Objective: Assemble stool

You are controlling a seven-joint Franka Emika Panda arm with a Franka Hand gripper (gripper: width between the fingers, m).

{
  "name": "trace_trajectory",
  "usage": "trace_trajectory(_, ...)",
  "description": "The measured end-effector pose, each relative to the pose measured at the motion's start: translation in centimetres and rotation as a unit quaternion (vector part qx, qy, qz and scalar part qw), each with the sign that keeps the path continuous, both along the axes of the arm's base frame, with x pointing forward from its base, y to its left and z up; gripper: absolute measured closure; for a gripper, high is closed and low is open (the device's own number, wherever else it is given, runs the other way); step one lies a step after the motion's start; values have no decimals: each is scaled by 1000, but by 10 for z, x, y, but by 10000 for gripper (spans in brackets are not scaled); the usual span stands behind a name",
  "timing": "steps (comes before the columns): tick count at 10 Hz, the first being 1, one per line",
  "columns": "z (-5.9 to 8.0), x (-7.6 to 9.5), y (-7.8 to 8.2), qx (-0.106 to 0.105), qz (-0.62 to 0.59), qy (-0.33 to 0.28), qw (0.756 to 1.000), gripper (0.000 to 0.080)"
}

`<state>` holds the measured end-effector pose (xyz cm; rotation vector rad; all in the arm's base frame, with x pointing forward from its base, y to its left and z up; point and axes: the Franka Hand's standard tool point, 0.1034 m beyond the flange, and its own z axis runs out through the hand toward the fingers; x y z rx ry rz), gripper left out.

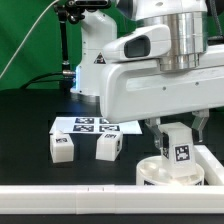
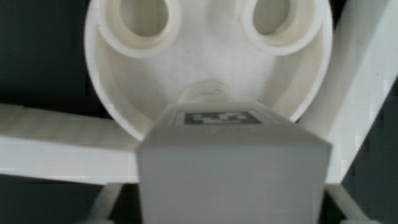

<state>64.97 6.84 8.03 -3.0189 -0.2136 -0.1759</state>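
The gripper (image 1: 180, 138) is clamped on an upright stool leg (image 1: 180, 152) with its tag facing the exterior camera. It hangs directly over the round seat disc (image 1: 165, 175), which lies on the black surface (image 1: 30, 130) at about 5 o'clock in the exterior view. The leg's lower end meets the disc's top — whether it is seated I cannot tell. In the wrist view the leg fills the foreground, with the disc's two oval holes beyond it. At about 8 o'clock lie a first loose leg (image 1: 62, 147) and a second loose leg (image 1: 108, 147) — side by side, just in front of the marker board (image 1: 95, 125). A long white rail (image 1: 90, 200) runs along 6 o'clock.
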Motion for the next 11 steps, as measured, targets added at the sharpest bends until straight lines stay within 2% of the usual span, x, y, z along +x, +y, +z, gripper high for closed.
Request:
trace_trajectory(3, 0, 0, 6, 27, -116, 13, 993, 459)
trace_trajectory(5, -2, 0, 15, 48, -226, 13, 973, 459)
trace_trajectory(7, -2, -1, 19, 58, -305, 21, 950, 459)
trace_trajectory(9, -2, -1, 18, 76, -403, 36, 911, 459)
trace_trajectory(11, -3, -2, 21, 83, -491, 49, 866, 459)
